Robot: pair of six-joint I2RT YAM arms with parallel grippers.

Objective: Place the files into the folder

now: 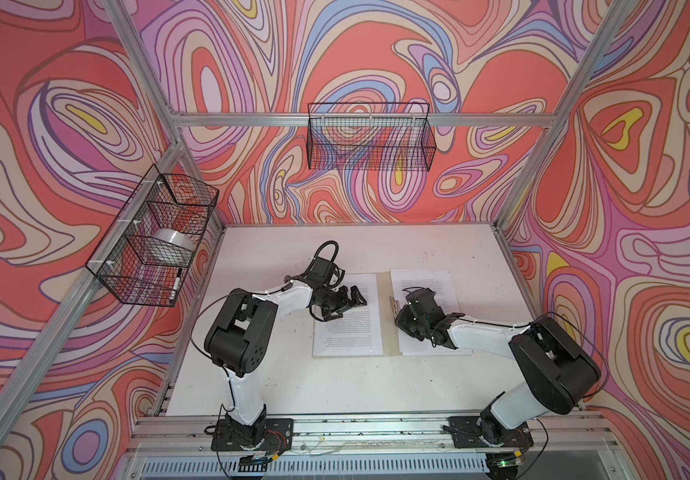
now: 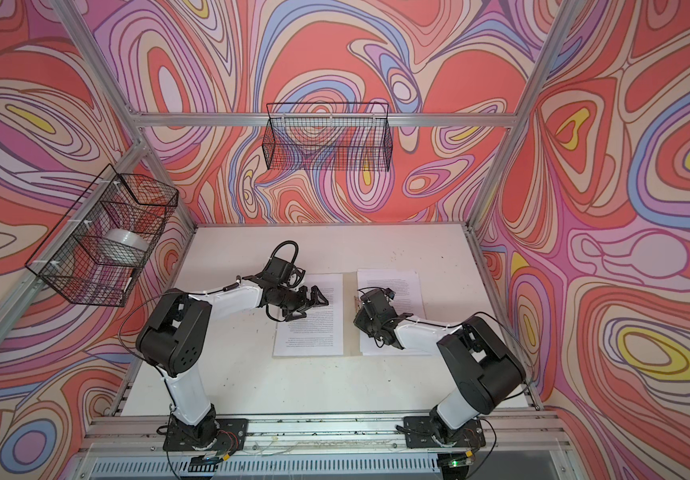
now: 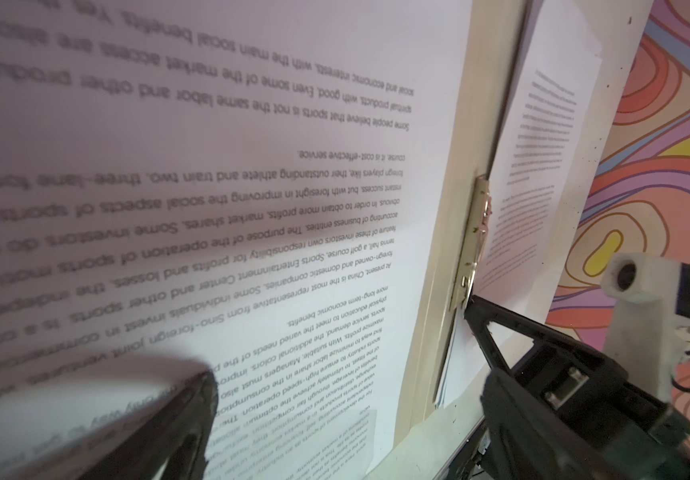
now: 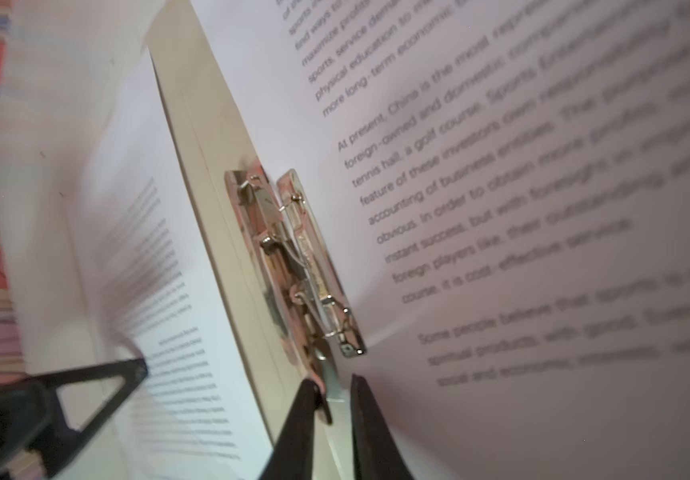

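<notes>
Left basket (image 1: 135, 286) and far basket (image 1: 370, 158)
A shiny roll (image 1: 175, 243) and a pen (image 1: 176, 284) sit in the left one.

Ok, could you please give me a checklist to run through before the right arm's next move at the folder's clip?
1. Left gripper open and holding nothing, above the left sheet: ok.
2. Right gripper lined up on the clip lever, a fingertip on each side: ok.
3. Right gripper clamped firmly on the lever: not ok, the jaws stand slightly apart.
4. Folder lying open on the table: ok.
5. Right stack of sheets tucked under the clip: cannot tell.
6. The two grippers apart, on opposite sides of the spine: ok.
</notes>
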